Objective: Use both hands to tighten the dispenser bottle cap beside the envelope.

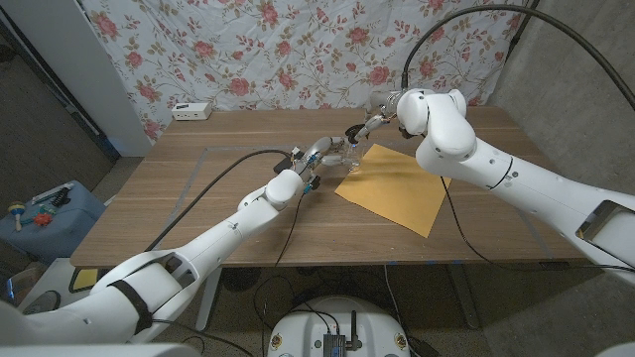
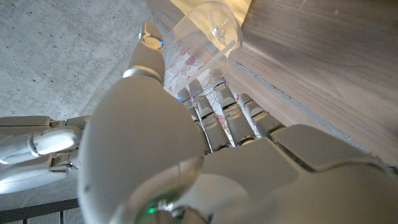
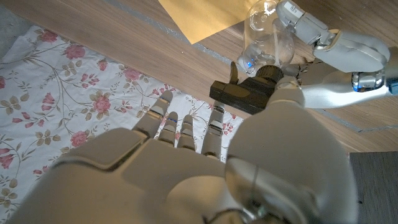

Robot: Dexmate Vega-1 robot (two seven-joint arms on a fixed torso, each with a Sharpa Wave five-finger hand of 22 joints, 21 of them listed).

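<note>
Floral cloth (image 1: 298, 50) hangs behind a wooden bench (image 1: 198, 198), and a white box (image 1: 190, 111) sits at its far left corner. Out in the middle lies the yellow envelope (image 1: 397, 183), and right at its far-left edge stands the clear dispenser bottle (image 1: 342, 152), upright on the bench. The left hand (image 1: 316, 157) is in there on the bottle's left side, fingers (image 3: 305, 25) wrapped around the clear body; the right wrist view shows them clamped on it. From above comes the right hand (image 1: 380, 117), reaching down over the bottle's top. In the right wrist view the black pump cap (image 3: 245, 93) sits against that hand's thumb, the other fingers (image 3: 180, 127) spread apart beside it. Whether the cap is truly pinched, I cannot tell. The left wrist view shows the bottle's clear base (image 2: 211, 28) just past the left fingers.
</note>
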